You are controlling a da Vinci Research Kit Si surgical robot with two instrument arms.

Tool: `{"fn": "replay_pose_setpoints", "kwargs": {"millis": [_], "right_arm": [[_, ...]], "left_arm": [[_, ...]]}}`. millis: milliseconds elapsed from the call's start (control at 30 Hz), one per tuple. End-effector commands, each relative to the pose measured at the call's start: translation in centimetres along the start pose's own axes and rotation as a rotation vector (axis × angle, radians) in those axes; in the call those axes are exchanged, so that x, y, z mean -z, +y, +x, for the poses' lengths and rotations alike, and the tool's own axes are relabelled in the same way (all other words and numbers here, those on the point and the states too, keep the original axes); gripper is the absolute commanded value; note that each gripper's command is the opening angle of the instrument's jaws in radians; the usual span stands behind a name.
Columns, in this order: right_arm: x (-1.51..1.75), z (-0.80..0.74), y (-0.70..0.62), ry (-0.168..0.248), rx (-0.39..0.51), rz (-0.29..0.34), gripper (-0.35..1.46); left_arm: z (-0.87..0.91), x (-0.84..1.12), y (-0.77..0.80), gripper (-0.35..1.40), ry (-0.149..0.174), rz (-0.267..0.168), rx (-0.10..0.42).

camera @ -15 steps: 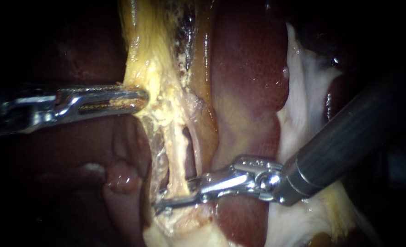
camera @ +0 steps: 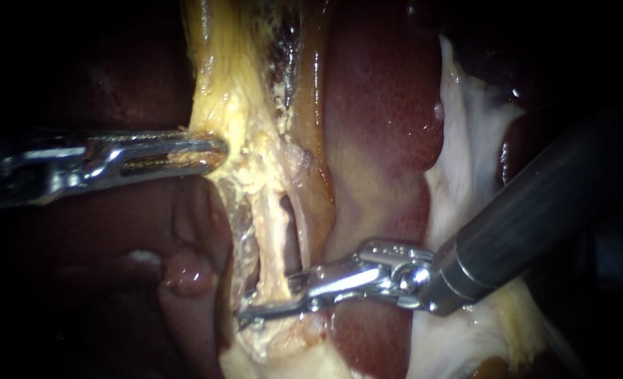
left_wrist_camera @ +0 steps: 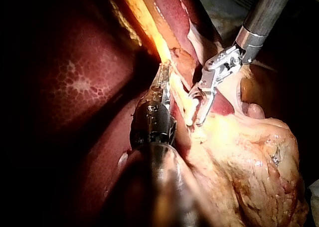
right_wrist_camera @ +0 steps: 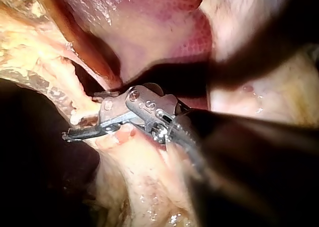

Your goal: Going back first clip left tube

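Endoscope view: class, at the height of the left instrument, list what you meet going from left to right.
left instrument → yellow fatty tissue → dark red liver → white tissue → right instrument's dark shaft

Liver point(camera: 381, 105) glossy; yellow tissue point(camera: 237, 112) rough; right instrument point(camera: 272, 298) shaft matt, tip polished metal.

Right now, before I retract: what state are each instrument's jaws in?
Left instrument: shut on yellowish tissue.
Right instrument: open, pale tube between its jaws.
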Motion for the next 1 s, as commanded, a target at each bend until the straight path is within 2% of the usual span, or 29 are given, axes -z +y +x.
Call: {"fn": "replay_pose_setpoints", "kwargs": {"millis": [33, 200, 433, 567, 667, 767, 1000], "right_arm": [[0.02, 0.02, 0.00, 0.003, 0.026, 0.003, 0.55], [0.14, 0.08, 0.01, 0.029, 0.172, 0.003, 0.60], [0.44, 0.11, -0.02, 0.026, 0.289, 0.011, 0.60], [0.70, 0.19, -0.06, 0.028, 0.363, 0.013, 0.60], [0.96, 0.31, -0.12, 0.031, 0.428, 0.008, 0.60], [1.26, 0.50, -0.21, 0.043, 0.480, -0.013, 0.60], [1.86, 0.92, -0.39, 0.097, 0.556, -0.033, 0.60]], "left_arm": [[0.00, 0.00, 0.00, -0.35, 0.000, 0.000, 0.000], [0.01, 0.01, 0.01, -0.35, 0.000, 0.000, 0.000], [0.01, 0.02, 0.01, -0.35, 0.000, 0.001, 0.000], [0.01, 0.02, 0.01, -0.35, 0.000, 0.001, -0.001], [0.01, 0.02, 0.02, -0.35, 0.000, 0.001, -0.001], [0.01, 0.02, 0.03, -0.35, 0.000, 0.001, -0.001], [0.03, -0.01, 0.05, -0.35, 0.000, 0.001, -0.002]]}}
